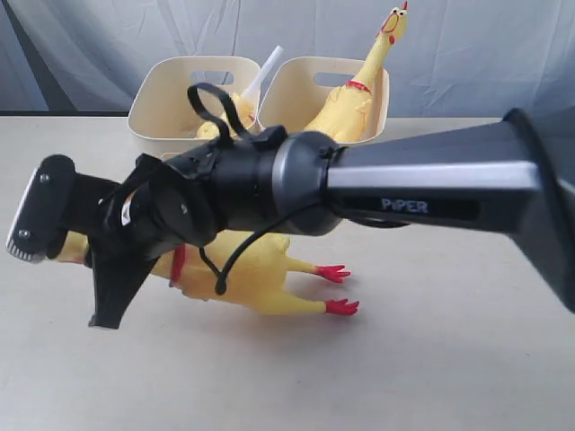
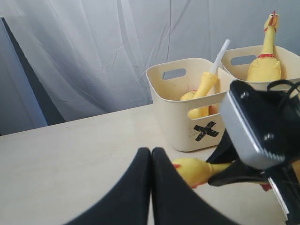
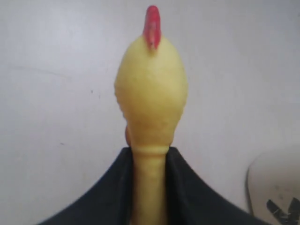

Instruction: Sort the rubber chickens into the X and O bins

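In the exterior view the right arm (image 1: pixel 422 180), a smooth grey-and-black tube lettered PiPER, reaches across the pale matte counter (image 1: pixel 449 377). The right pincer (image 1: pixel 90 262) is clamped on the neck of the lying chicken (image 1: pixel 260 274), a glossy yellow rubber body stretched along the counter with its red feet pointing right. Behind stand two cream plastic tubs with rounded corners and cut-out handles. The X bin (image 1: pixel 171 99) on the left holds the tucked chicken (image 1: pixel 235 103), with a thin white rod (image 1: pixel 268 65) slanting out beside it. The second bin (image 1: pixel 301 90), just beside it on the right, holds the upright chicken (image 1: pixel 346 108), whose long neck, red comb and open beak rise above the rim. The left wrist view shows the left pincer (image 2: pixel 151 154) with its smooth black fingers pressed together, holding nothing, over bare counter short of the X bin. That bin's front wall bears a black cross; the second bin's mark does not show. In the right wrist view the lying chicken's slim neck sits squeezed between the black fingers, its bulbous head and red comb jutting beyond them against the counter's pale surface, and a rounded corner of the X bin shows nearby.
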